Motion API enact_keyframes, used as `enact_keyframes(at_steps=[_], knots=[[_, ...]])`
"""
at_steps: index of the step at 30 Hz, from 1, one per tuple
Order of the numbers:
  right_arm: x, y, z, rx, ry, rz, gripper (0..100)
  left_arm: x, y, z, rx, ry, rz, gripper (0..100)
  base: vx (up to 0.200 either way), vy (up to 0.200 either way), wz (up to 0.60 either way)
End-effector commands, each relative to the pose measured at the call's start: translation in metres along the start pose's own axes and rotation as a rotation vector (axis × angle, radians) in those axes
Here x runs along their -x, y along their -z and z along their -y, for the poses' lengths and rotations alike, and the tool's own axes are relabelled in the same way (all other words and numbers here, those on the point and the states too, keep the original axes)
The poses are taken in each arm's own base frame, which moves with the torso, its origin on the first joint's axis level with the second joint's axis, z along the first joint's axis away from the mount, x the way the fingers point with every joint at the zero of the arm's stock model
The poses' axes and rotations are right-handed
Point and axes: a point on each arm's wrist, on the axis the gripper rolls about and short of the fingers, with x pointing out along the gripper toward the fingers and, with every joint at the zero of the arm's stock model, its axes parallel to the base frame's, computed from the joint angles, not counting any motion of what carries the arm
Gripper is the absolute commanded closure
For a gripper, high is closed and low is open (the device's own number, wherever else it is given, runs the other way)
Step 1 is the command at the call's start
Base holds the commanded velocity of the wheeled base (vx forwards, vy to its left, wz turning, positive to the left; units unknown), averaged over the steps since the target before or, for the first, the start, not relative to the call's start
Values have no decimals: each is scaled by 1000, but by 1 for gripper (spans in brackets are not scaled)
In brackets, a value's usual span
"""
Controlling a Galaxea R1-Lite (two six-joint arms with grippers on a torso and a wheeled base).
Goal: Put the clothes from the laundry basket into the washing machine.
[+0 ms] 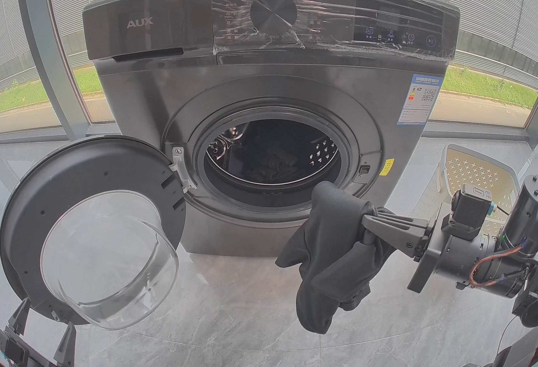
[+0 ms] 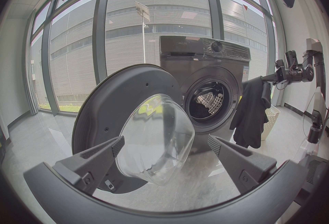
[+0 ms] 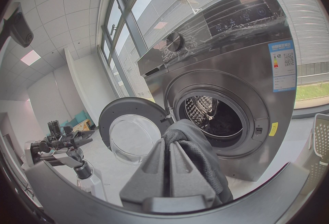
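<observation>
A grey front-loading washing machine stands ahead with its round door swung wide to the left. Dark clothes lie inside the drum. My right gripper is shut on a black garment that hangs in front of the machine, just below and right of the drum opening. The same garment drapes over the closed fingers in the right wrist view. My left gripper stands open low at the left, facing the glass bowl of the door. The white laundry basket sits at the right.
Tall windows run behind the machine. The open door takes up the space at the left of the drum. Pale glossy floor lies in front of the machine. The basket stands close to the machine's right side.
</observation>
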Motion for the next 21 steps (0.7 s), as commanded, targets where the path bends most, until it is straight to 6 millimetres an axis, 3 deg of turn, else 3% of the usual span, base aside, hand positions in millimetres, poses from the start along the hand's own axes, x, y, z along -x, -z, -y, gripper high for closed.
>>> enact_keyframes(at_steps=[1,9,18,19,20,21], knots=[[-8,-1,-9,3,-19,7,100,0,5,1,-20,33,1,0,0,0,0],[-40,-11,-19,-30,-51,91,100,0,4,1,-25,37,9,0,0,0,0],[-58,-23,-21,-27,-34,166,100,0,4,1,-27,37,12,0,0,0,0],[-58,-23,-21,-25,-34,166,100,1,-2,1,-5,30,45,0,0,0,0],[-58,-23,-21,-25,-34,167,100,5,-22,1,23,40,133,0,0,0,0],[-58,-22,-21,-25,-34,164,100,16,-57,0,66,53,279,0,0,0,0]])
